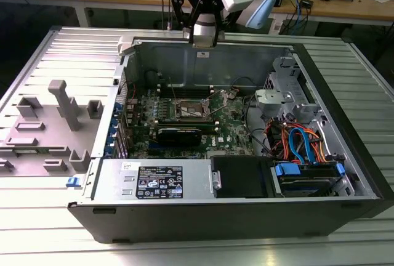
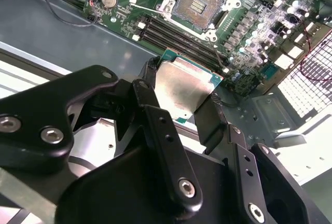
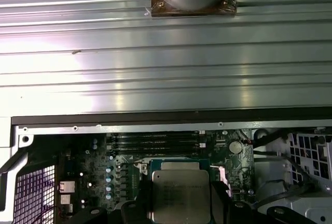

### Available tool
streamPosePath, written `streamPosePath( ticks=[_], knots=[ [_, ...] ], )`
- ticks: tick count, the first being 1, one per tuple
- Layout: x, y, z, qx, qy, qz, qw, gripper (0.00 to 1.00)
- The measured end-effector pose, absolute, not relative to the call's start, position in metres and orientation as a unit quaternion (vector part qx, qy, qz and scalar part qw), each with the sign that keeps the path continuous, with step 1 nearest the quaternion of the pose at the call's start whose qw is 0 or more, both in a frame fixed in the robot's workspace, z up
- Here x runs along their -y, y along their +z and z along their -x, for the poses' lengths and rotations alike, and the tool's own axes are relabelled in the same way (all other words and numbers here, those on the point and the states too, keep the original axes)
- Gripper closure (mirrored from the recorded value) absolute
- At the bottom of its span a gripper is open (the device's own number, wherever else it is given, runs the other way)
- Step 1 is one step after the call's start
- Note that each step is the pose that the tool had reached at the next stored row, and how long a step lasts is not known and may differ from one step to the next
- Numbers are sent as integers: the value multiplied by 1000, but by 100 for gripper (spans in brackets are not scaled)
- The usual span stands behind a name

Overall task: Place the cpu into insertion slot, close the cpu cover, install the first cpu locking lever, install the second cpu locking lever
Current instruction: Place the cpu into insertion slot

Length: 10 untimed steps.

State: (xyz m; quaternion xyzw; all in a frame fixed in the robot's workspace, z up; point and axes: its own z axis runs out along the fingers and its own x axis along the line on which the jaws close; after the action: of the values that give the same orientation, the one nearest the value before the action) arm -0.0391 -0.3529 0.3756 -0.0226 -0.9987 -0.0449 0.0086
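Holding the cpu point(image 2: 185, 85) by two opposite edges, the gripper point(image 2: 180, 95) hangs at the far wall of the computer case point(image 1: 240, 64). The second wrist view shows the insertion slot point(image 2: 199, 3) with bare contacts; the exterior view shows it as a dark square.

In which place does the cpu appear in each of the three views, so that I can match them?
Exterior view: too small to tell; the gripper hangs above the case's back wall.
Second wrist view: the cpu, held in the gripper, this side of the memory slots.
First wrist view: in the gripper, before the memory slots.
Shared landmark: the memory slots.
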Motion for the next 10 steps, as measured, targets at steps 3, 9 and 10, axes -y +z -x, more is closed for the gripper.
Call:
streamPosePath(
  ticks=[3,9,10],
  knots=[
    [353,375,39,998,-45,41,8,46],
    [357,375,39,998,-45,42,8,46],
    [357,375,39,998,-45,43,8,46]
  ],
)
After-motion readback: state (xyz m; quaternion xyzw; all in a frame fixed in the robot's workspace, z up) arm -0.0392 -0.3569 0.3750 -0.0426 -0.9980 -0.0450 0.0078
